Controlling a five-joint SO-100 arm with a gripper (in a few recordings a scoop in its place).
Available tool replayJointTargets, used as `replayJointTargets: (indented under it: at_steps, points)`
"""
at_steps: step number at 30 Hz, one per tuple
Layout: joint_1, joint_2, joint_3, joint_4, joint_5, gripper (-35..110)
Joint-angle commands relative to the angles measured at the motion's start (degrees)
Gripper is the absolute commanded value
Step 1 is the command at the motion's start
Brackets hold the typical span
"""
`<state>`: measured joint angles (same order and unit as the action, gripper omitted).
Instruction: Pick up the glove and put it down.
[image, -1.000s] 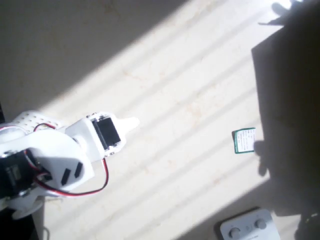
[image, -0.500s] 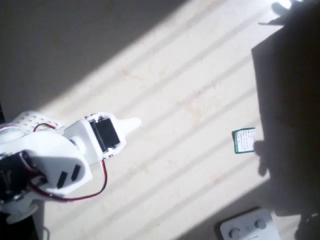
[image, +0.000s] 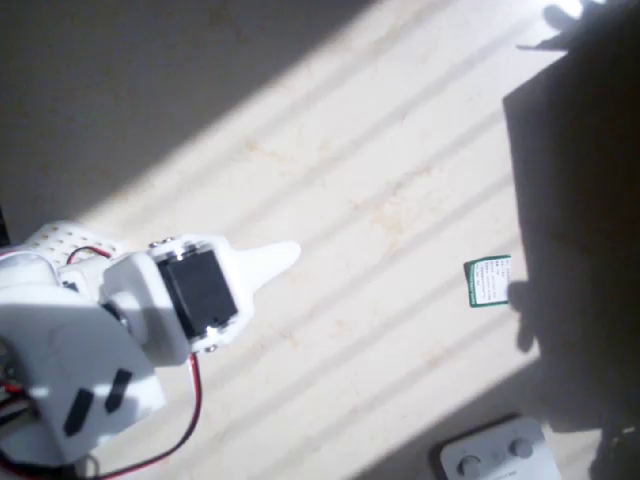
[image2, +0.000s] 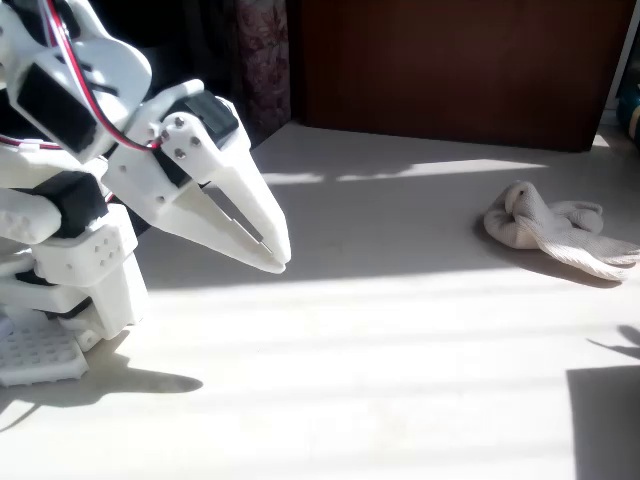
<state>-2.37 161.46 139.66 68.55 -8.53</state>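
Here, low at the left of the fixed view, the white arm's gripper (image2: 275, 252) hangs above the pale table (image2: 380, 340), fingers brought together to a point with only a thin slit behind the tips, clenched on nothing. The glove (image2: 555, 225) lies crumpled at the right of that frame, a cream heap on the table's shaded strip, well apart from the arm. In the overhead view the gripper (image: 283, 256) pokes out from the wrist at lower left, aimed toward the sunlit stripes in the middle of the frame, and a small green card (image: 489, 282) rests at the right, just beside the edge of a dark shadow.

The step in hand looks to be the reach. Done well, it calls for spreading the fingers wide before arrival, crossing the table toward the right of the fixed view, and coming down over the bulkiest fold of the heap, not a floppy finger. Soft fabric may slip from a shallow pinch, so a deep bite suits it. The card is best left alone.
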Motion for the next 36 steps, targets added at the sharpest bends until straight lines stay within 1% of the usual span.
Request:
replayJointTargets:
  at_steps: [1, 4, 15, 28, 36]
  points:
    - [-0.35, -13.97, -15.47, -0.88, -0.26, 0]
    - [-2.64, -26.02, -26.98, -0.88, -0.26, 0]
    - [-19.51, -65.21, -61.79, -0.88, 0.44, 0]
    - [-28.21, -102.92, -99.76, -0.88, 0.53, 0]
    - [-31.29, -120.76, -114.96, -0.79, 0.53, 0]
